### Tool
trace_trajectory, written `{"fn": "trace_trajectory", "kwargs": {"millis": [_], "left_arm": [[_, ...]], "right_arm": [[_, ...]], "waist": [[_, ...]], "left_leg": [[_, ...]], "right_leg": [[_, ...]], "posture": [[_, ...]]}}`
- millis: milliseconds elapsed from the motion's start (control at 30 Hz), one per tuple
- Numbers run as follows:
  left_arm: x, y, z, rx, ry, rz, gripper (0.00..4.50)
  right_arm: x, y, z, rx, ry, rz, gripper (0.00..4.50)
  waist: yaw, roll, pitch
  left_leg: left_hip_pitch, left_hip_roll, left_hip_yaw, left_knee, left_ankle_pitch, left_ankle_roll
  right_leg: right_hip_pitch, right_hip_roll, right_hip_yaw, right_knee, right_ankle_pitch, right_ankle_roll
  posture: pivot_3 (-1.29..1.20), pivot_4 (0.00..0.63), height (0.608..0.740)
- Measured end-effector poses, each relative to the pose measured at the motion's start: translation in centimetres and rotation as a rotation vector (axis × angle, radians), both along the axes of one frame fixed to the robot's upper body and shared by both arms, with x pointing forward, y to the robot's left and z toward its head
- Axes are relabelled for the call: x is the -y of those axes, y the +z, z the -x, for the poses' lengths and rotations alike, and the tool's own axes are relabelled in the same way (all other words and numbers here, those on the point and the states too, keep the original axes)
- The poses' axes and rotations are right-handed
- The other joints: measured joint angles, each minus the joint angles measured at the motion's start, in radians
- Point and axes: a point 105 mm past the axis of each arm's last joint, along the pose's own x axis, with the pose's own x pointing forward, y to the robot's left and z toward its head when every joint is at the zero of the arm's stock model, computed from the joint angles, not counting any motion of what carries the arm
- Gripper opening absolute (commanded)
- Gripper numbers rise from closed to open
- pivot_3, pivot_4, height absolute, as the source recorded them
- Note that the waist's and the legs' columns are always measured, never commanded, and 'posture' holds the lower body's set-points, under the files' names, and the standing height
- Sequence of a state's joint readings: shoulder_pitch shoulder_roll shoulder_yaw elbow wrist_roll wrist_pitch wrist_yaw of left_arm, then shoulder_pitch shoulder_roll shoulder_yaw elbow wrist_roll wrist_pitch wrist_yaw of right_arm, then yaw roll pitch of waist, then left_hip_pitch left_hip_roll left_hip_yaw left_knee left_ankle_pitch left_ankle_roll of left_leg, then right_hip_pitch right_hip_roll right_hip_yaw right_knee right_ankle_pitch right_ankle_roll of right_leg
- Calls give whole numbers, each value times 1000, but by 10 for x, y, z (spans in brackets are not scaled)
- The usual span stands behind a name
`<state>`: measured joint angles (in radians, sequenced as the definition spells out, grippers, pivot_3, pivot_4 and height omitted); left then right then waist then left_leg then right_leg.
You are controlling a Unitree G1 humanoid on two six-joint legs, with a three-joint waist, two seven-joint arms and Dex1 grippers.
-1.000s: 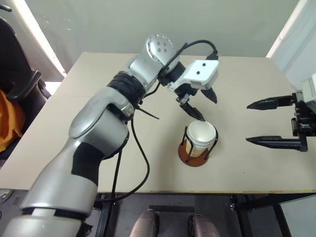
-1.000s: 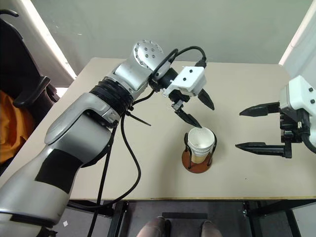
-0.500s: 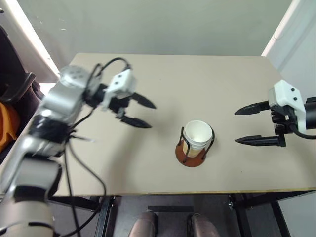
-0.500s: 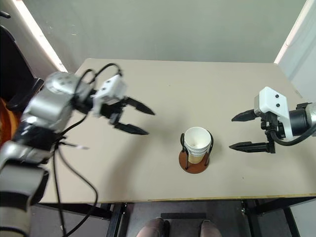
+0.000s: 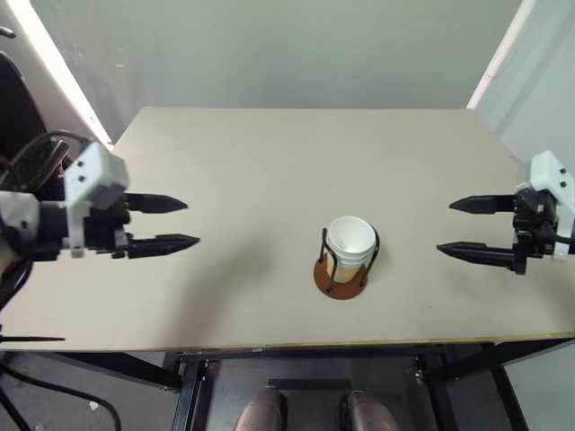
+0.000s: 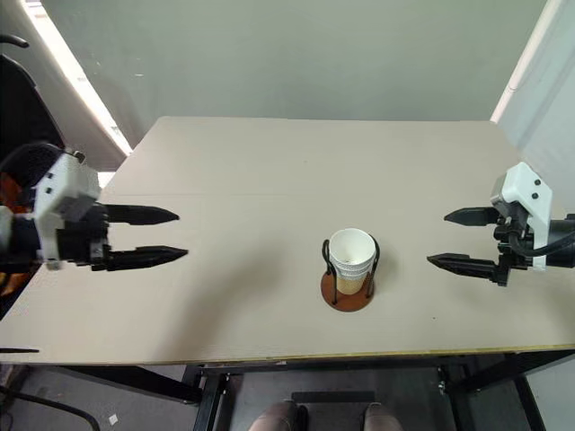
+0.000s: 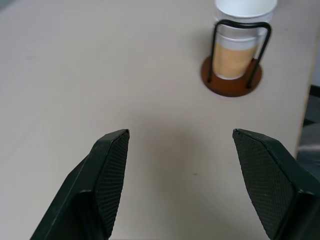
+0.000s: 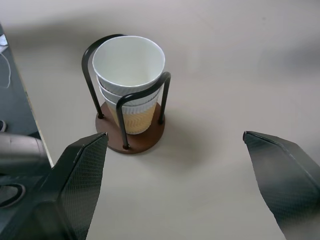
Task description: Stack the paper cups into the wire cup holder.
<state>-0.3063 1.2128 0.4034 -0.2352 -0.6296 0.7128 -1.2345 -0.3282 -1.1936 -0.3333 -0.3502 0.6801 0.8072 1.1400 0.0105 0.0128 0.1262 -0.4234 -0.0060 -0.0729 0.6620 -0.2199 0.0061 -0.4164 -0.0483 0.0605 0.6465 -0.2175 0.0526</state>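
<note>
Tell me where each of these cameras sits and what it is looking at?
Left eye, right eye: on the head, looking down over the table; both show the left hand, the right hand and the paper cups stacked in the wire cup holder.
Left wrist: looks along that hand's open fingers across the table to the holder.
Right wrist: looks past its open fingers at the cups from the other side.
All views share the cups and holder.

A plain test room or lab: one bare beige table (image 5: 269, 162) on a black metal frame (image 6: 207, 395) stands against a blank grey-green wall (image 5: 269, 45), over a dark floor (image 6: 135, 404), with a black chair (image 6: 18, 99) past the table's left edge.
</note>
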Motion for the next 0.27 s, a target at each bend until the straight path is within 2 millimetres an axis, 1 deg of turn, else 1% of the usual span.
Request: {"fn": "trace_trajectory", "kwargs": {"millis": [67, 167, 267], "left_arm": [[-10, 0, 0, -18, 19, -4, 3530], [-22, -1, 0, -32, 46, -23, 3530], [-26, -1, -1, -33, 50, -31, 3530]], "right_arm": [[4, 4, 0, 3, 4, 18, 4500], [12, 21, -2, 54, 2, 48, 4500], [15, 30, -3, 87, 11, 61, 4500]], "waist": [[-1, 0, 0], [-2, 0, 0], [-2, -1, -1]], "left_leg": [[0, 2, -1, -1, 1, -2], [-1, 4, -2, -2, -1, -5], [-3, 5, -3, -2, -3, -8]], "right_leg": [[-1, 3, 1, 0, 1, -2], [-4, 6, 1, 0, 1, -6], [-7, 7, 0, 0, 0, -8]], "posture": [[0, 150, 740], [0, 150, 740], [0, 150, 740]]}}
